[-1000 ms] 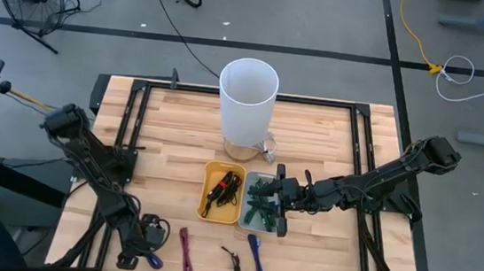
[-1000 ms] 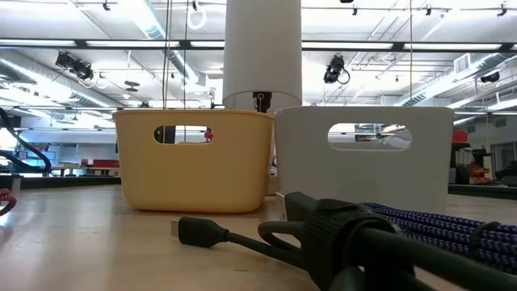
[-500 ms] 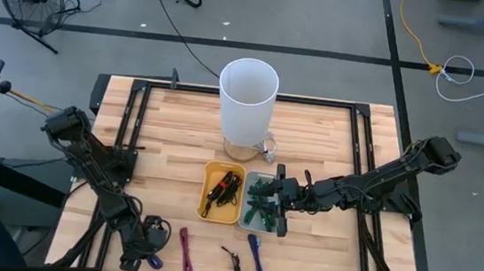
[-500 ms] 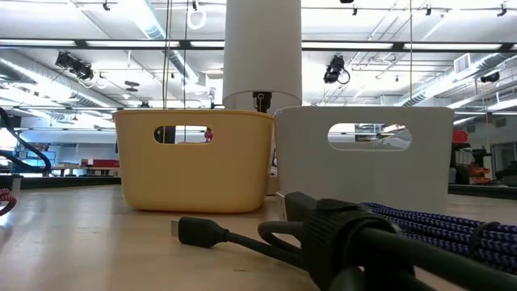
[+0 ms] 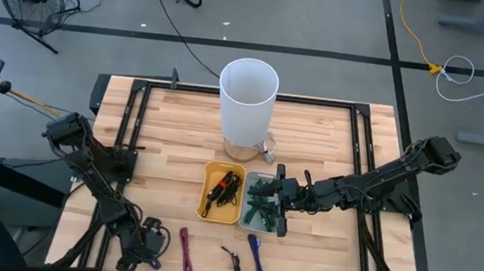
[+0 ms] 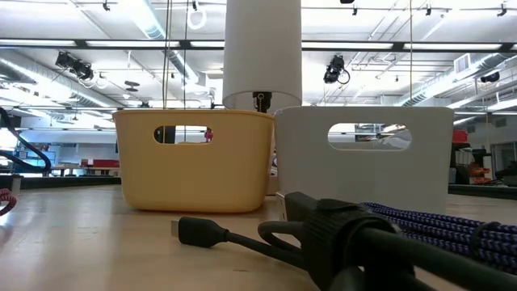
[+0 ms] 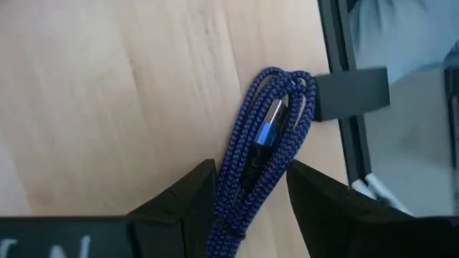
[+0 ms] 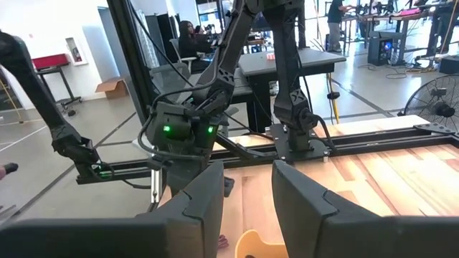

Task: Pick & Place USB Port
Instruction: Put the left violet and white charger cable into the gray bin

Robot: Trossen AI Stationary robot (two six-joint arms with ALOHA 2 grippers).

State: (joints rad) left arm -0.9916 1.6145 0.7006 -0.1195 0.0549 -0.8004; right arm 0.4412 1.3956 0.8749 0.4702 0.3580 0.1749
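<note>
The left gripper (image 7: 247, 197) sits low over the near left corner of the table (image 5: 170, 138). Its two fingers (image 7: 179, 204) are spread, one on each side of a folded bundle of blue braided cable (image 7: 262, 154). The bundle lies flat on the wood between them, just beside the dark frame rail at the table's edge, and I cannot tell whether the pads touch it. A shiny metal plug with a blue insert rests in the fold near the far end of the bundle.

I judge the cable to be light and soft. The braid should give the pads some grip, but the loose strands will sag and may fan apart once lifted. The best hold looks to be across the middle of the bundle, where all the strands run side by side, squeezing them together. I would avoid the loop end or the hard, smooth plug, which could slip or twist out.

From above, the left gripper (image 5: 144, 249) and the cable (image 5: 155, 260) show at the near left edge. A purple cable (image 5: 185, 253), a thin black cable (image 5: 231, 263) and another blue cable (image 5: 256, 258) lie along the near edge to its right.

The right gripper (image 5: 281, 209) hangs over the white bin (image 5: 244, 209) near the middle, with its fingers (image 8: 297, 204) apart and nothing between them. A yellow bin (image 5: 204, 199) stands touching the white one on its left, and a tall white cylinder (image 5: 247, 100) stands beyond both.
</note>
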